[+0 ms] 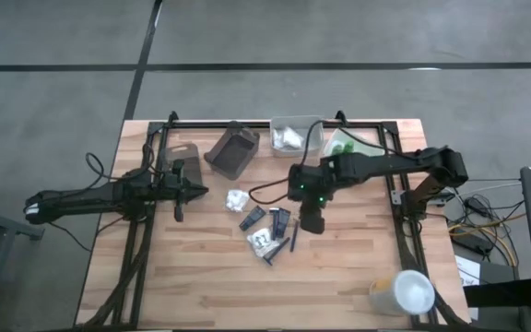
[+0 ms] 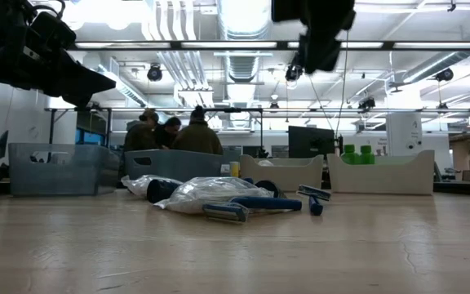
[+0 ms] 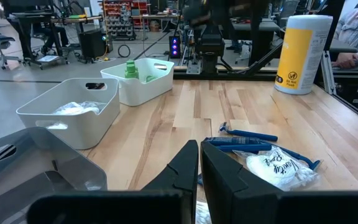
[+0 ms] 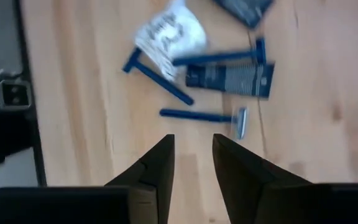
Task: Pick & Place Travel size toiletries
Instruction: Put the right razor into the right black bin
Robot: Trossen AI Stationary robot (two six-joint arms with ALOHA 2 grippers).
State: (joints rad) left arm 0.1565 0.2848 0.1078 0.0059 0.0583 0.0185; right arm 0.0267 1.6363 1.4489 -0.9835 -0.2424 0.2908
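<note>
Toiletries (image 1: 270, 235) heaped mid-table, razors (image 4: 207, 116) lying flat, handles apart

You look across a light wooden table (image 1: 201, 286) into a big work room. Long bright lights (image 2: 243, 45) and pipes run along the ceiling. People (image 2: 174, 135) sit far back near dark screens (image 2: 310, 140). From above, you see a grey floor (image 1: 63, 37) with dark lines around the table.

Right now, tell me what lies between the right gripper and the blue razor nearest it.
Only bare wooden tabletop. In the right wrist view, the right gripper has nothing between it and the razor, its fingers holding nothing.
</note>
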